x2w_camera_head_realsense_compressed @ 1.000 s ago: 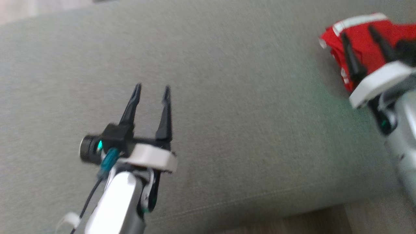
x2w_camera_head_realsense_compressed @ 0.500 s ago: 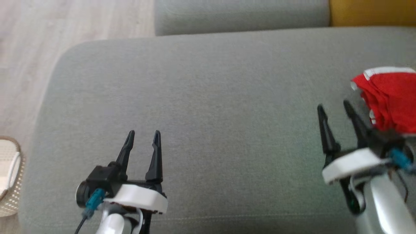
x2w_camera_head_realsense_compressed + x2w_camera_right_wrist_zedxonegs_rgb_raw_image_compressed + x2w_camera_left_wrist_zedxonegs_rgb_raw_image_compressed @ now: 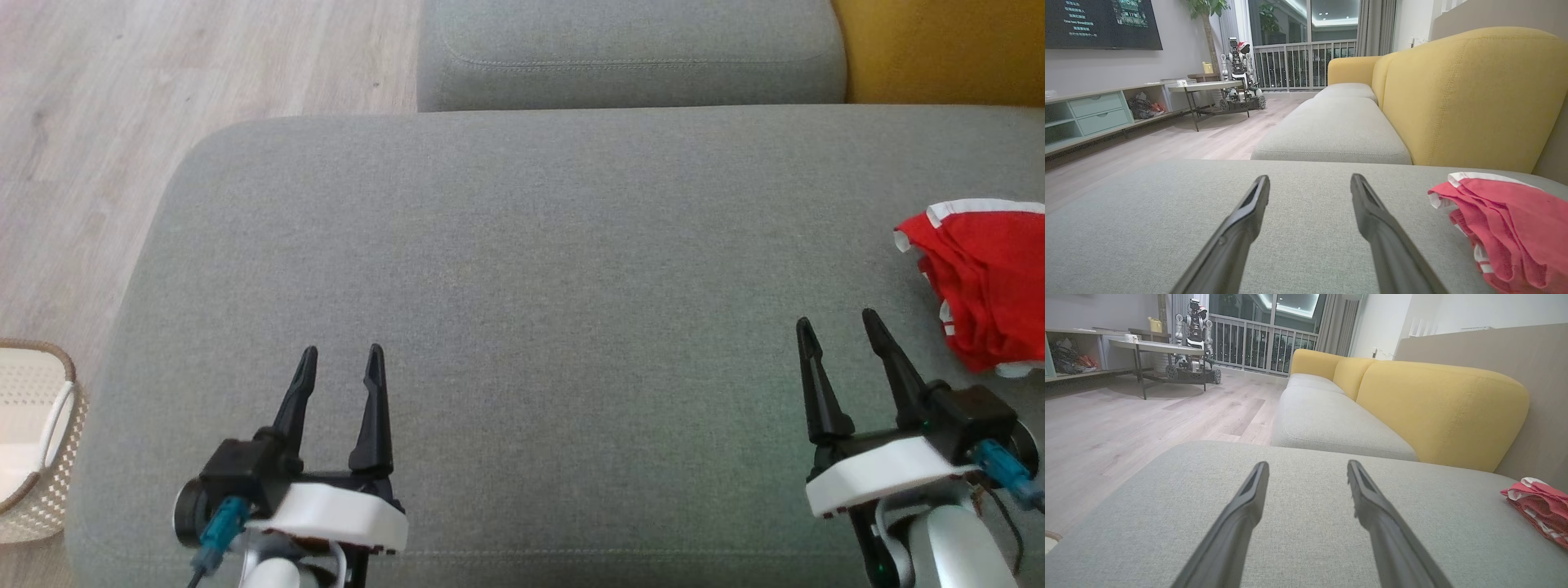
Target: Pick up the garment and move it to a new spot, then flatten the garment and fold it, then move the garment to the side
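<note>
A long sofa takes up most of the room in front of me. Its grey seat [image 3: 522,269] lies broad and flat under both arms, a second grey cushion [image 3: 629,57] runs on beyond it, and a yellow back [image 3: 939,49] stands along the far right. Pale wood floor [image 3: 98,122] stretches off to the left. Across the room a dark screen [image 3: 1098,22] hangs on the wall above a low cabinet [image 3: 1094,110] with pale green drawers, and another robot [image 3: 1239,65] stands in front of a railing [image 3: 1290,65]. The garment [image 3: 992,286], red with white trim, lies folded in a layered bundle at the right end of the seat, just right of the right arm and apart from its fingers. A woven basket [image 3: 49,506] sits on the floor by the seat's near left corner. The left end effector [image 3: 342,351] hovers over the near left part of the seat, its two fingers parted with nothing between them. The right end effector [image 3: 837,318] hangs over the near right part, likewise spread wide and empty, its fingers pointing toward the second cushion
</note>
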{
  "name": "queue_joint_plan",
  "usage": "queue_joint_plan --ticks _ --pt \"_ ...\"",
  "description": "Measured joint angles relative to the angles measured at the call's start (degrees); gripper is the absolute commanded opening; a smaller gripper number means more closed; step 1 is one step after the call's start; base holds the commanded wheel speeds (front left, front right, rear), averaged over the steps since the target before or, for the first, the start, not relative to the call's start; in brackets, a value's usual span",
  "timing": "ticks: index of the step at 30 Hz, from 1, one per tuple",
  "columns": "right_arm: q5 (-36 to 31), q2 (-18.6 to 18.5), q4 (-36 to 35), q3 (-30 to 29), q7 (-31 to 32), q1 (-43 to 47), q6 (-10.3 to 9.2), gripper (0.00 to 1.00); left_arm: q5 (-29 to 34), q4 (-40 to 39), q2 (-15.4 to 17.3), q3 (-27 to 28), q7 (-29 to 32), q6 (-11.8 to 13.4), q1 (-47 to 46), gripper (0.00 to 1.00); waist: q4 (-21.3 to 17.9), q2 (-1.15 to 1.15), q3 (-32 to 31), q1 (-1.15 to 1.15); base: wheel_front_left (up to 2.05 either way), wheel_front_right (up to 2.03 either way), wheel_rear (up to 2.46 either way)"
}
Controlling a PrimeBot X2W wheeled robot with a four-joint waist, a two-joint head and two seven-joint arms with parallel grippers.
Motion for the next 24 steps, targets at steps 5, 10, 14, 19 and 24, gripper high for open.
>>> queue_joint_plan --ticks 5,10,14,19,24 --pt "0.58 0.03 -0.07 0.09 0.0 -0.01 0.0 1.0 -0.49 0.0 0.01 0.16 0.0 -0.1 -0.01 1.0 -0.17 0.0 0.25 0.0 0.0 0.0 0.0" --pt "0.68 0.03 -0.04 0.08 0.0 -0.02 0.0 1.0 -1.07 1.18 0.0 0.1 0.0 -0.57 -0.03 1.0 -0.42 0.0 0.37 0.0 0.0 0.0 0.0" --pt "1.11 0.03 -0.04 0.1 0.0 -0.02 0.0 1.0 -0.85 1.38 0.01 0.13 0.0 -0.59 -0.05 1.0 -0.57 0.0 0.46 0.0 0.0 0.0 0.0" --pt "1.2 0.03 -0.41 0.14 0.0 -0.04 0.0 1.0 -1.86 0.6 0.0 0.74 0.0 -0.59 -0.04 1.0 -0.9 0.0 0.69 0.0 0.0 0.0 0.0" --pt "1.59 0.04 -1.1 0.3 0.0 -0.05 0.0 1.0 -2.68 -1.47 0.01 2.1 0.0 -1.89 -0.03 1.0 -1.16 0.0 0.85 0.0 0.0 0.0 0.0"
